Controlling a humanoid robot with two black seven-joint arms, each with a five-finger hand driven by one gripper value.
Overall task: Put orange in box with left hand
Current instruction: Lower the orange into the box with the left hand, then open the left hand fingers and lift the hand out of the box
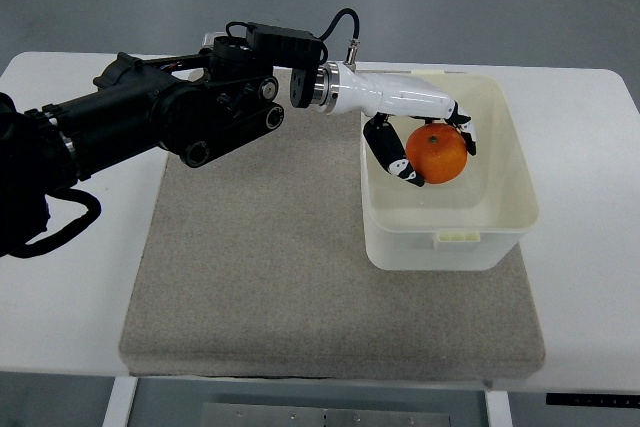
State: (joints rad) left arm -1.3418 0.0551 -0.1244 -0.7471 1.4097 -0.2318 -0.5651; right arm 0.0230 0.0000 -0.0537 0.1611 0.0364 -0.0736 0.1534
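My left hand [432,145], white with black finger segments, reaches from the left over the cream plastic box [520,187]. Its fingers [395,155] curl around an orange [437,154], thumb side on the left and fingertips on the right. The orange hangs inside the box's opening, at about rim height or a little below; whether it touches the floor of the box I cannot tell. The black left arm [150,117] stretches across the top left of the view. No right arm shows.
The box stands on the right part of a grey felt mat [260,277] that covers most of a white table [60,327]. A small lip tab [458,238] sticks out on the box's near wall.
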